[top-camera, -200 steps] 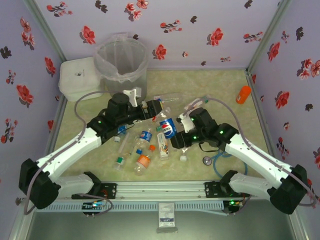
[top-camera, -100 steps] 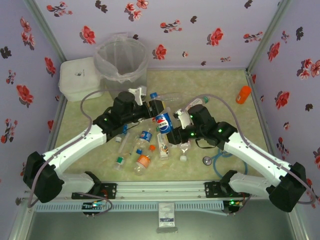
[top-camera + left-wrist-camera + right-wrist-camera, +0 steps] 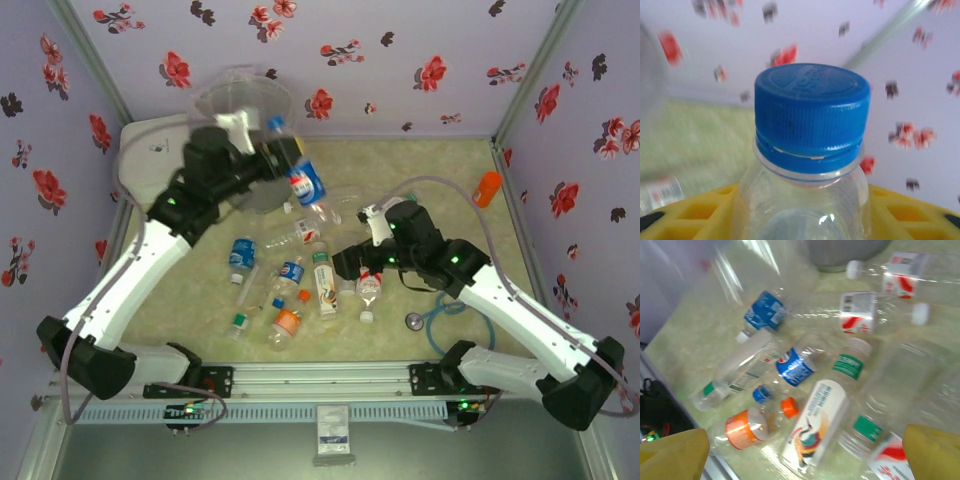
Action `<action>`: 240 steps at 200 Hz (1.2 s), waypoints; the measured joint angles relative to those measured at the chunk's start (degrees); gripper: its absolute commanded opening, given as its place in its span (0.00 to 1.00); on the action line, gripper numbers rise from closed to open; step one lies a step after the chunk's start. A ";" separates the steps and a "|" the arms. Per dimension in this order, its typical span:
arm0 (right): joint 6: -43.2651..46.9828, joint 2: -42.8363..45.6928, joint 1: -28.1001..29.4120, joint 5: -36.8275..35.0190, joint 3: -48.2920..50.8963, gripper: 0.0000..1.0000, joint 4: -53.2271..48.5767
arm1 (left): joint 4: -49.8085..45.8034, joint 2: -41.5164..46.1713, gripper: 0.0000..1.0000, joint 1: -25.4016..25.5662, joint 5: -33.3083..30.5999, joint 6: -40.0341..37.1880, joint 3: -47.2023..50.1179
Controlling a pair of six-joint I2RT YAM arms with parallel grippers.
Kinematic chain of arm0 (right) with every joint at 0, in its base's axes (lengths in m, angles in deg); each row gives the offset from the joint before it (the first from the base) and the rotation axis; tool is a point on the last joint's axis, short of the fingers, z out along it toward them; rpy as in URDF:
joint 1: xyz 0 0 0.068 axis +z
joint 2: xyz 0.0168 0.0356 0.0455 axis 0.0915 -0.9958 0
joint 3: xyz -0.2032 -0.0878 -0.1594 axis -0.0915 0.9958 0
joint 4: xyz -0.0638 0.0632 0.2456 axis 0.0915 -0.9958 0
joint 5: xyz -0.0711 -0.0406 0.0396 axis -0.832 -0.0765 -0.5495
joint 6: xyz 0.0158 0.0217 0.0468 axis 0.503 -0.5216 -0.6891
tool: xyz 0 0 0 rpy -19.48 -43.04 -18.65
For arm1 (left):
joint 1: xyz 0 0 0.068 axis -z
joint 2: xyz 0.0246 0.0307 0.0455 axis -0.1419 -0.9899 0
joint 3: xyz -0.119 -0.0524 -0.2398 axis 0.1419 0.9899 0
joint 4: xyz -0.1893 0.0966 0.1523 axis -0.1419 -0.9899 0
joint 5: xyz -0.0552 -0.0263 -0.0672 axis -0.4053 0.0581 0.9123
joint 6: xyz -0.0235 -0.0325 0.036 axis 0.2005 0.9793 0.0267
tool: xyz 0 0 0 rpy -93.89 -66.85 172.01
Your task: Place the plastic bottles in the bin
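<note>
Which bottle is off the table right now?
The blue-capped bottle with the blue label, clamped in the left gripper near the bin; the other bottles lie on the table.

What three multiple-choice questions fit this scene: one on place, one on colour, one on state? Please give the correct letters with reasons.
1. Where is the orange bottle-shaped object?
A) in the bin
B) by the right wall
C) on the white box

2. Which colour is the cap of the bottle in the left gripper?
A) blue
B) red
C) green

3. How is the right gripper?
A) shut on a bottle
B) shut, empty
C) open

1 B: it sits far right, beside that wall.
2 A: the left wrist view shows it.
3 C: its yellow fingers stand wide apart.
</note>
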 measured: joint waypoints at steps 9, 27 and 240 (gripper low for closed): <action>-0.13 1.20 -0.74 -1.49 0.00 0.99 -1.60 | -0.35 -0.66 0.38 -3.02 -0.20 -1.53 -3.72; -1.07 3.78 -2.93 -4.39 0.00 0.99 -4.92 | -0.61 -2.25 0.36 -8.92 -2.16 -4.42 -9.75; -6.21 5.09 -11.87 -13.57 2.99 0.99 -18.36 | -20.81 -42.42 0.66 -15.19 -9.42 -31.01 -35.23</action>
